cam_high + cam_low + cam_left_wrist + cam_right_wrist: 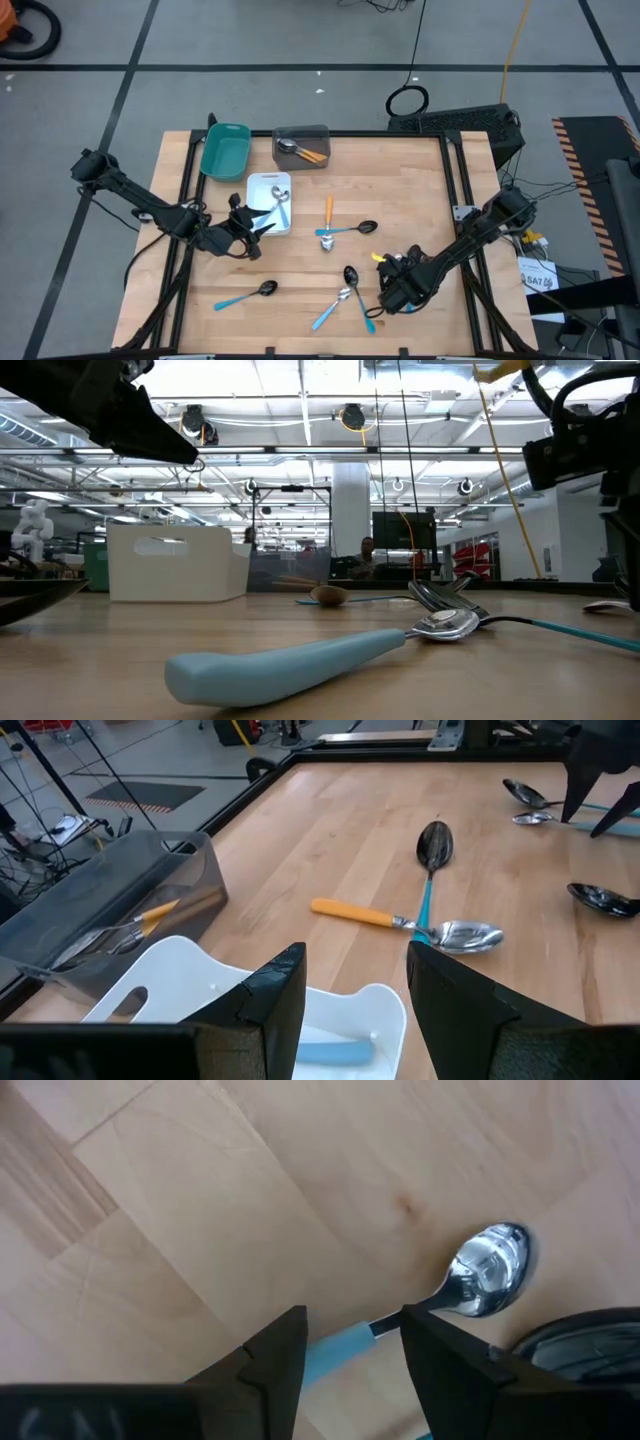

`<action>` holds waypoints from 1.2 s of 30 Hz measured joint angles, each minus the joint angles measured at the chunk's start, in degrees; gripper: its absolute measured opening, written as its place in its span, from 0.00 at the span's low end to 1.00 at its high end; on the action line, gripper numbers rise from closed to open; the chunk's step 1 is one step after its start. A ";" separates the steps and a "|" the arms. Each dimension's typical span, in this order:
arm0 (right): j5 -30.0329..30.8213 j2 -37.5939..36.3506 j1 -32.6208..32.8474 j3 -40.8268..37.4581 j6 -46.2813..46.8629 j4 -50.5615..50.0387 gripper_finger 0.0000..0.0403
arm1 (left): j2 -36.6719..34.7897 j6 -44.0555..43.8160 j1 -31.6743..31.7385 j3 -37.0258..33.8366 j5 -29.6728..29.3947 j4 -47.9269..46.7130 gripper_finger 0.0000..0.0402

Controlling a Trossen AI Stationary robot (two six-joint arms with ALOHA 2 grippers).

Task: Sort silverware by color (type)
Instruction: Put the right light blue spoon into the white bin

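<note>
Blue spoon [470, 1280] flat on the table [400, 180], near the front edge, directly under the right tool [352, 1342]; silver bowl ahead of the fingertips, blue handle running back through the gap between the spread, empty fingers [270, 1355]. Long axis crossing the gap at a slant, so likely closure across the handle. Right arm far nearer than left. Black-bowled spoon [350, 275] just beside. Left tool [345, 990] above the white tray [170, 975], spread, pinching nothing; blue handle inside the tray. Orange spoon [400, 923] mid-table; more orange handles in the grey tray [110, 910]. No legible brand or writing on the spoons or trays.
</note>
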 joint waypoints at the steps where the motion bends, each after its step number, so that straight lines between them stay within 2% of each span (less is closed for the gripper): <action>1: -0.03 0.28 -0.21 0.00 -0.36 -0.04 0.40 | 0.00 0.00 0.00 0.00 0.00 0.03 0.43; 8: 0.31 1.26 -1.46 -0.07 -3.83 0.12 0.35 | 0.00 0.05 0.00 0.00 0.00 0.23 0.43; 17: 6.10 1.46 -2.35 -0.13 -6.30 1.33 0.13 | 0.00 0.52 0.00 0.00 -0.02 0.22 0.43; 22: 7.02 1.44 -2.41 -0.17 -7.72 1.27 0.01 | 0.00 0.56 0.00 0.00 -0.02 0.20 0.43; 31: 6.32 0.61 -2.76 -0.17 -10.33 1.06 0.01 | 0.00 0.96 0.00 0.00 -0.02 0.20 0.43; 36: 5.74 -1.73 -2.76 -0.38 -4.46 0.29 0.01 | 0.00 1.05 0.00 0.00 -0.02 0.20 0.43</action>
